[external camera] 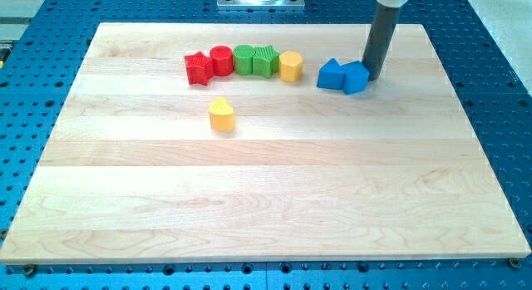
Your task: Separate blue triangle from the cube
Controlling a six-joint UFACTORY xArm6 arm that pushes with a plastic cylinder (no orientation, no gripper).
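Observation:
Two blue blocks sit touching at the view's upper right of the wooden board (pixel 266 199). The left one (pixel 331 74) looks like the blue triangle, the right one (pixel 355 77) like the blue cube. My tip (pixel 371 77) stands right against the right side of the blue cube, at its upper right edge. The dark rod rises from there toward the view's top.
A row of blocks lies to the left at the top: a red star (pixel 197 68), a red cylinder (pixel 221 60), a green cylinder (pixel 243 59), a green star (pixel 265 61), a yellow hexagon (pixel 290 66). A yellow heart (pixel 222 114) sits below that row.

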